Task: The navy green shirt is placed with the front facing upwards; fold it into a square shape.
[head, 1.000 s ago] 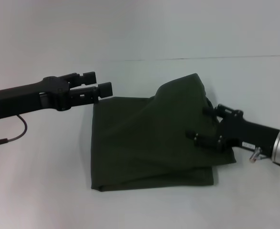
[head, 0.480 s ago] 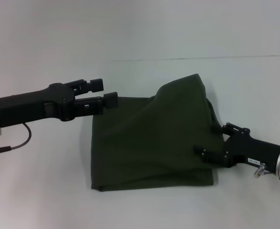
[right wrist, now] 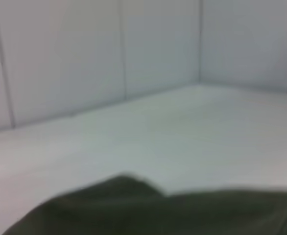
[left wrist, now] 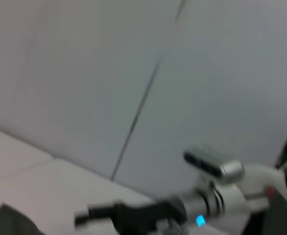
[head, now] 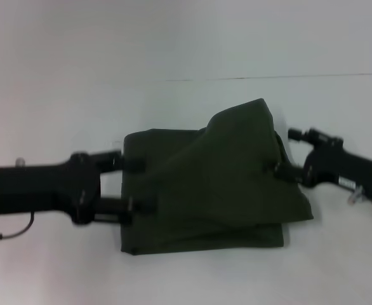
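Observation:
The navy green shirt (head: 205,190) lies folded into a rough rectangle on the white table, with a raised hump of cloth at its far right. No print shows. My left gripper (head: 135,184) is open at the shirt's left edge, its two fingertips (head: 140,204) overlapping the edge. My right gripper (head: 287,152) is open at the shirt's right side, beside the hump, with nothing between its fingers. The right wrist view shows a mound of the shirt (right wrist: 158,210) close below the camera. The left wrist view shows a corner of the shirt (left wrist: 6,221) and the right arm (left wrist: 202,205) farther off.
A white table (head: 59,267) spreads around the shirt, and a thin seam (head: 268,77) runs across it behind the shirt. A black cable (head: 11,232) hangs under the left arm. White wall panels (right wrist: 109,44) stand beyond the table.
My left gripper has moved from above the shirt's far left corner to its left edge, fingers spread wider. My right gripper has moved from the shirt's near right side back toward the hump.

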You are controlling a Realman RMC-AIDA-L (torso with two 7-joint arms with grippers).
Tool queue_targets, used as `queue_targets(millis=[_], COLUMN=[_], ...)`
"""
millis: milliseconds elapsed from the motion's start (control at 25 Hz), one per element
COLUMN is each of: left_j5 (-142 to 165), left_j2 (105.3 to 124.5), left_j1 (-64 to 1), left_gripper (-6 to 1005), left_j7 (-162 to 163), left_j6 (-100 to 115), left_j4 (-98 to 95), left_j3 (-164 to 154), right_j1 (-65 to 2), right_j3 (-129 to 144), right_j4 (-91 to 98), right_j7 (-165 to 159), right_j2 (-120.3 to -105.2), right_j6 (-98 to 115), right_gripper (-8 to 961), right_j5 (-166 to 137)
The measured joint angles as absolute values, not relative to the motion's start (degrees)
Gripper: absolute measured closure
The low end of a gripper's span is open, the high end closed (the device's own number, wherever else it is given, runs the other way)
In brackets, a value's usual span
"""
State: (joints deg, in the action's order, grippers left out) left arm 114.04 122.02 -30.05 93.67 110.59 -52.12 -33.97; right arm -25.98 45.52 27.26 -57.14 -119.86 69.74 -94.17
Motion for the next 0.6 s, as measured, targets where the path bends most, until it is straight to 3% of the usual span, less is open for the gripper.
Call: queue_targets(millis=[400,600], left_j5=[119.19,119.17], left_j2=[122.39,122.49], left_j1=[-29.76,-29.54], left_gripper=[80,80], left_j7=[92.51,92.28], left_j6=[111.38,111.32], left_j4=[-51.89,-51.85], left_j3=[-34.45,-34.45], right_j1=[-36.91,-39.07], right_j3=[47.83,51.21], right_j4=[25.96,23.19], right_j7=[-61.52,-63.17], right_j2=[-120.03,-120.05], right_j6=[54.92,48.33], right_gripper=[54,54], right_j5=[-92.92,-92.91])
